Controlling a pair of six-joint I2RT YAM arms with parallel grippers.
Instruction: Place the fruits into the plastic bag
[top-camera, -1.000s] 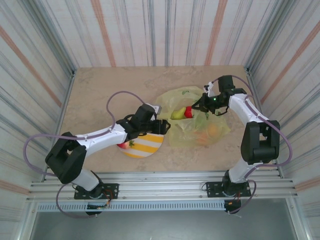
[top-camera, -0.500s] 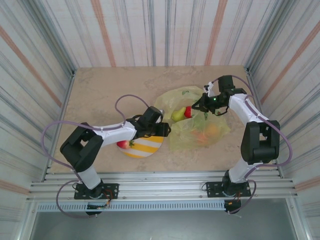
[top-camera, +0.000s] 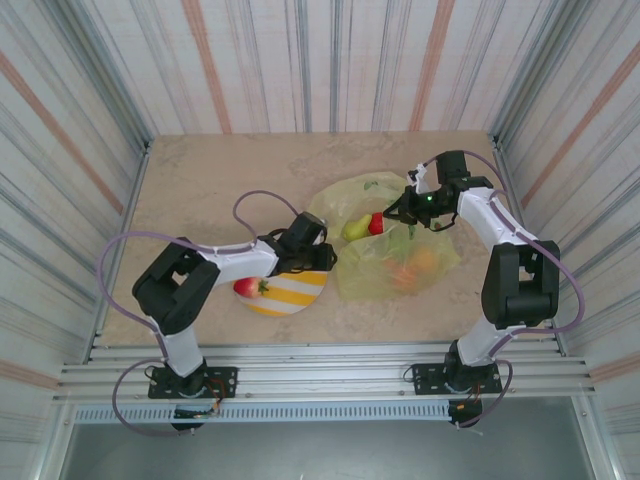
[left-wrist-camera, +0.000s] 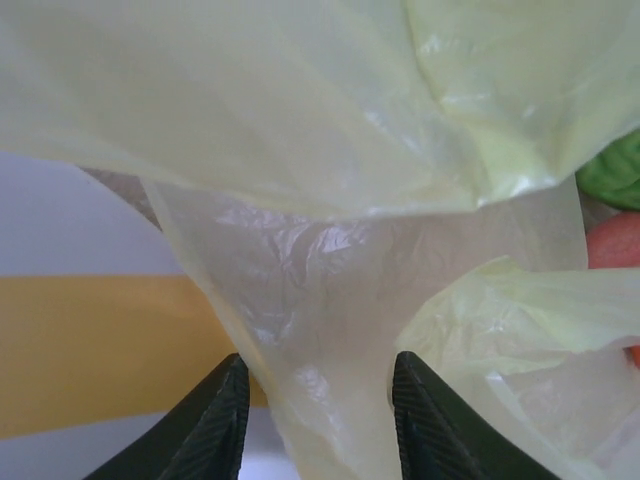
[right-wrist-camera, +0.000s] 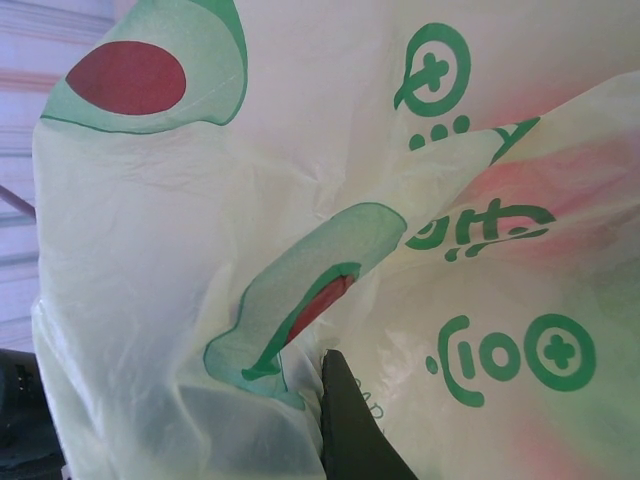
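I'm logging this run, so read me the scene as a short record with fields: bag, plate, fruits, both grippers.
bag: yellow, crumpled, right of the plate
plate: striped, near the left arm
fruit at plate: red fruit at its left edge
fruits in bag: green fruit, small red fruit, orange fruit
left gripper: jaws apart, bag film between them, plate beneath
right gripper: shut on the bag's raised rim
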